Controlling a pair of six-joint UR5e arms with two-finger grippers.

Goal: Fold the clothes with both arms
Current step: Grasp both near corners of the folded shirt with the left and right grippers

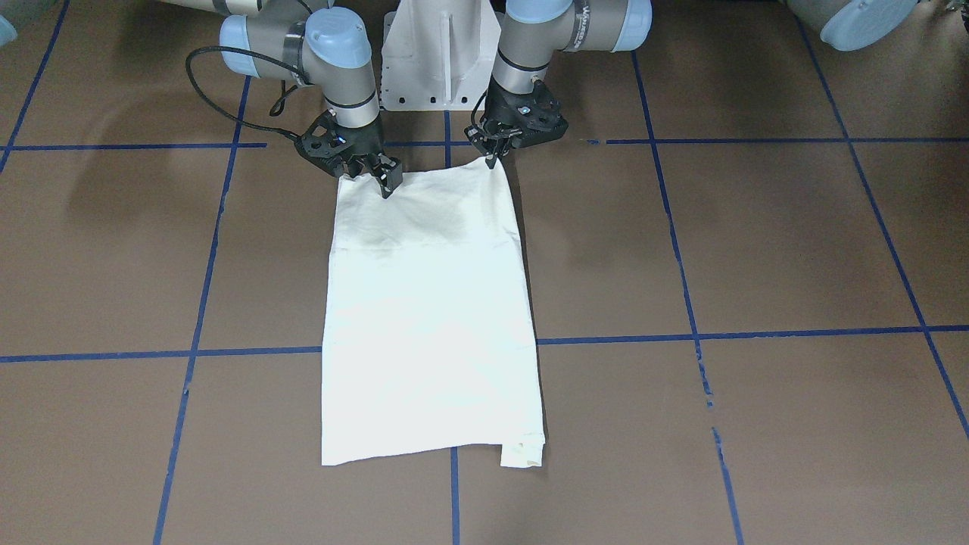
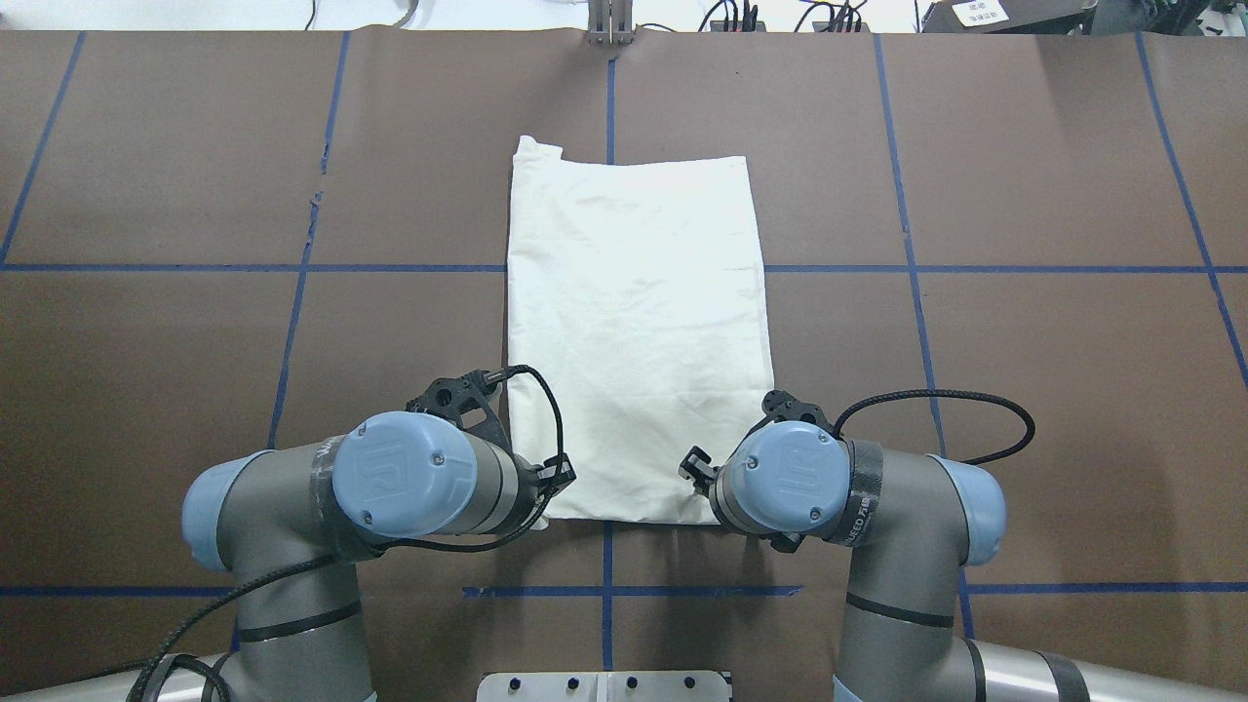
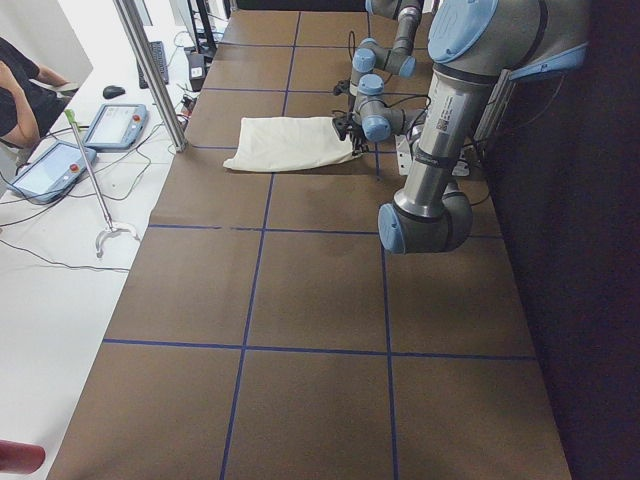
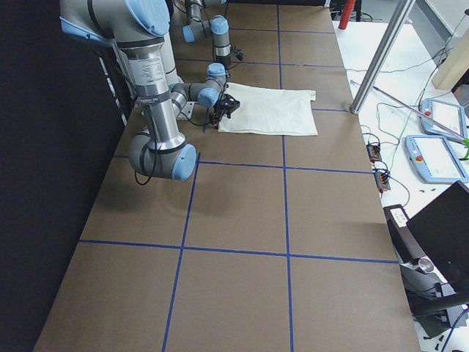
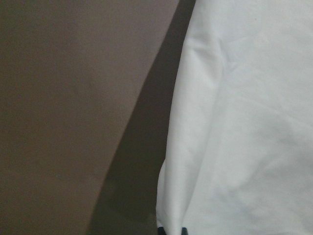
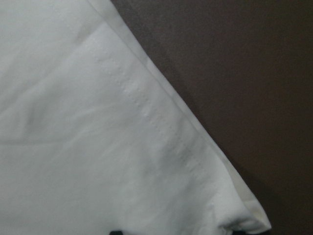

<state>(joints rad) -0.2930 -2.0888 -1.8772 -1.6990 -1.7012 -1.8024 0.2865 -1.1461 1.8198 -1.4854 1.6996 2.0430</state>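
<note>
The cream-white shirt lies on the brown table as a long, plain rectangle, its print hidden; a small folded bit sticks out at its far corner. Both grippers sit at the shirt's edge nearest the robot. My left gripper is shut on one near corner of that edge, and my right gripper is still open, closing on the edge by the other corner. From overhead, the left gripper and right gripper are mostly hidden under the wrists. Both wrist views show white cloth beside brown table, the right one with a stitched hem.
Blue tape lines grid the brown table. The white pedestal base stands between the arms. The upper part of the nearer arm hangs in the foreground of the side views. A metal pole, teach pendants and a person's arm are beyond the table's far edge.
</note>
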